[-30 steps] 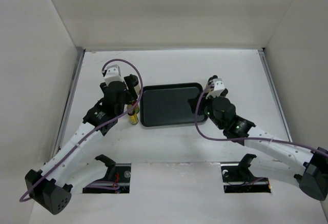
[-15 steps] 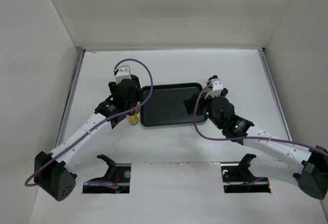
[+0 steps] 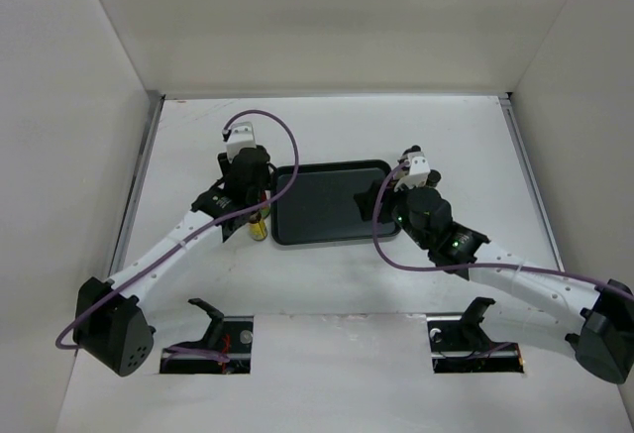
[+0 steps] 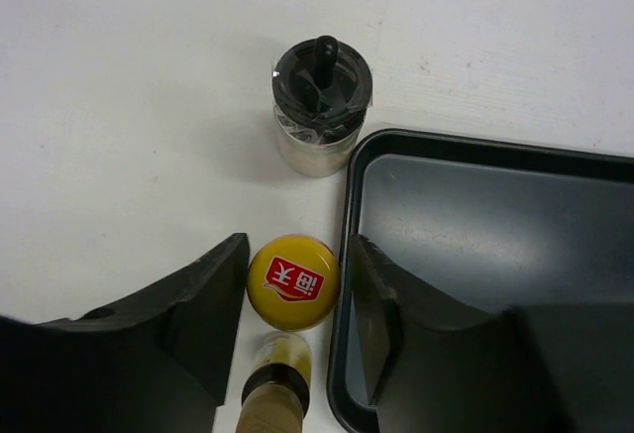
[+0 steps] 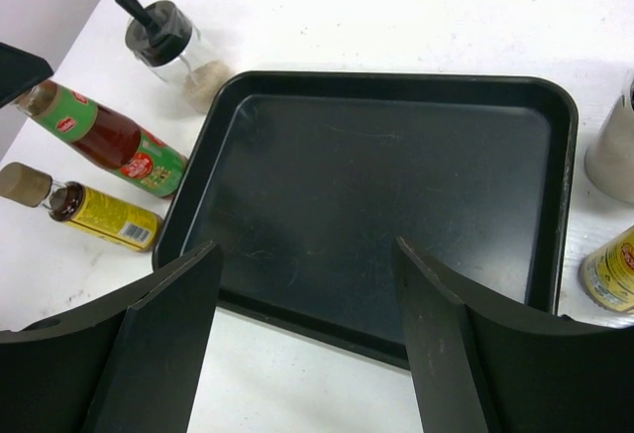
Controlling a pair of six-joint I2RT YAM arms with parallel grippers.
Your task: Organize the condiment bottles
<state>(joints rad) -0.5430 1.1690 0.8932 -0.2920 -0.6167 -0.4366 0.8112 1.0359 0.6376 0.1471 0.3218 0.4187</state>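
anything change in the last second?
The left arm swung right, toward the tray. Its open left gripper now straddles the yellow-capped bottle, with nothing gripped yet. The right gripper, open over the tray, barely moved. The tray and bottle stayed put.

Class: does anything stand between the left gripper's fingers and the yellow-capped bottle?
Nothing visible does. The yellow-capped bottle sits between the left gripper's open fingers; the black-lidded jar stands beyond it, the tray beside it.
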